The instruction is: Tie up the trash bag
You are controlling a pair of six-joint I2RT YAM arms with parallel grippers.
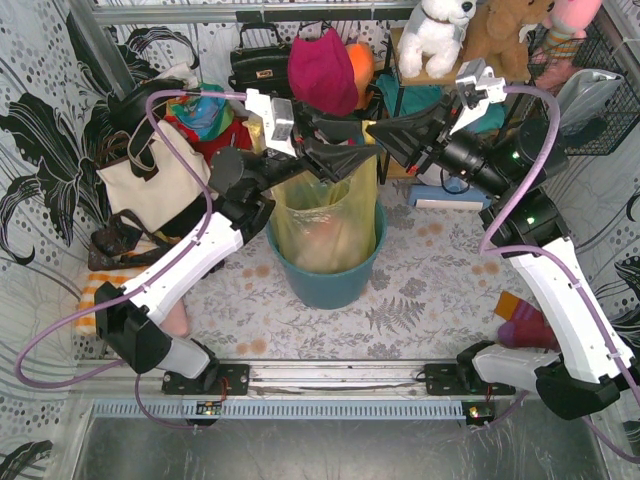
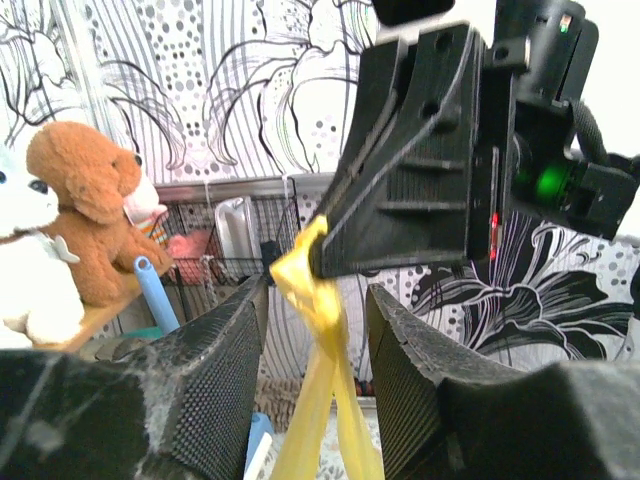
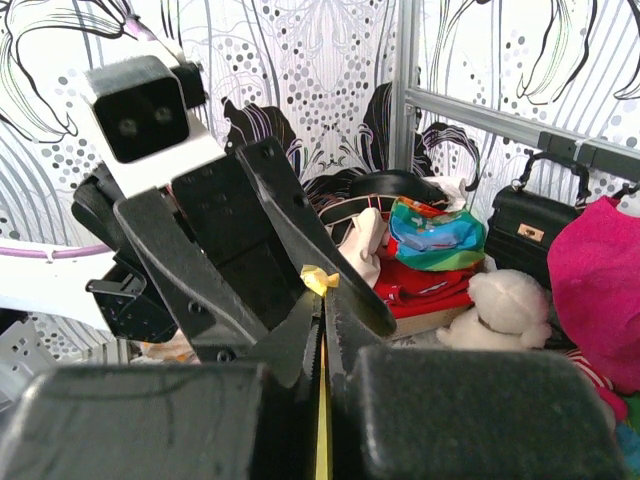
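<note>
While the thin, translucent yellow trash bag [image 1: 325, 225] sits in the round teal bin [image 1: 335, 285], we see the right gripper [image 3: 322, 325] clamped on its twisted handle strip [image 2: 322, 330], the left gripper [image 2: 315, 295] holding pebbled fingers apart either side.

tote bag [image 1: 150, 190] left of teal bin [image 1: 330, 285], handbag [image 1: 258, 62] behind, front seemingly free

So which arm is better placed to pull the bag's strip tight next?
Right, probably: the right gripper is shut on the strip; the left gripper stands open around it, gripping nothing.
</note>
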